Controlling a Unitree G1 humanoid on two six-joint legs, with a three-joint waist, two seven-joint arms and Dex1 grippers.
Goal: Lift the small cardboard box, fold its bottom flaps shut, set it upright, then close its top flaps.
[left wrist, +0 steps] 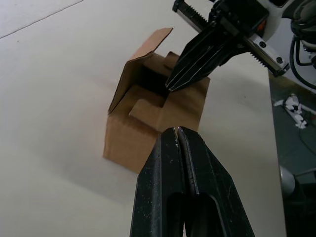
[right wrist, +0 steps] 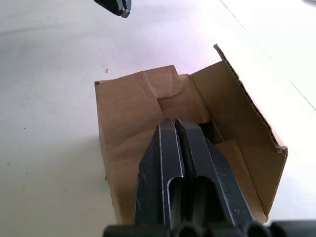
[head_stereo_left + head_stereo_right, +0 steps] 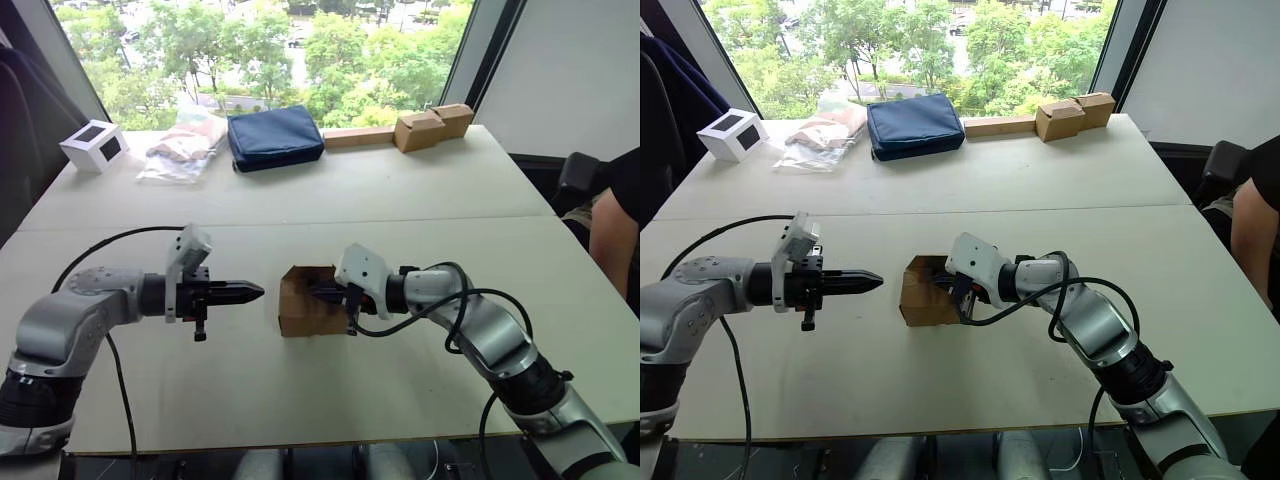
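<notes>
A: Since the small plain brown corrugated cardboard box (image 3: 308,301) sits upright on the white table (image 3: 400,190), is it nearly finished?

B: I judge so; one top flap (image 2: 244,118) stands raised, others lie folded in. The right gripper (image 1: 173,84), fingers together, presses at the opening.

A: The left gripper (image 3: 258,291)?

B: Fingers together, just beside the box. The box's underside is hidden.

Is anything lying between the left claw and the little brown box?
No, just bare table separates the left gripper from the small cardboard box, seen in both eye views.
</notes>
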